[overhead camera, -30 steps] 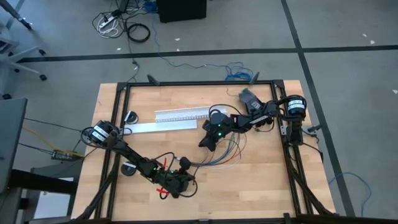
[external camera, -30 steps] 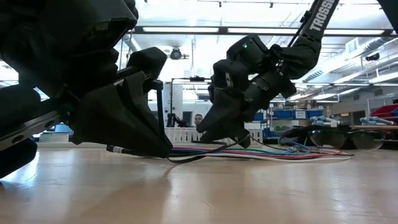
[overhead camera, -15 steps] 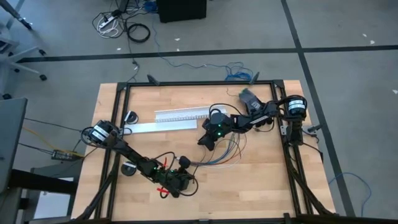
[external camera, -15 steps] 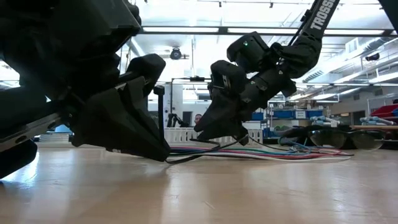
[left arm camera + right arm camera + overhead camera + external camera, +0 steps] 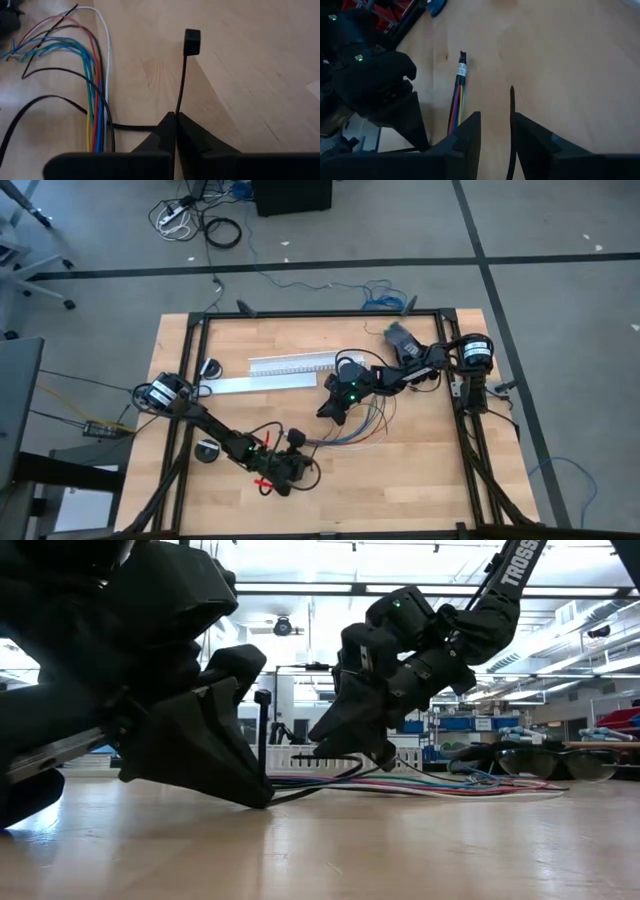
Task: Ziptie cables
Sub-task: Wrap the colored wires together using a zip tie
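The left tool [image 5: 176, 120] is clamped fully shut on the ziptie [image 5: 181, 85], low over the near part of the bench [image 5: 420, 480]; the strip runs straight out from the fingertips, its square head at the far end, standing upright in the low view. The right tool [image 5: 495, 125] hovers partly open over the cables [image 5: 350, 435], which run lengthwise between the two tools, flat on the wood
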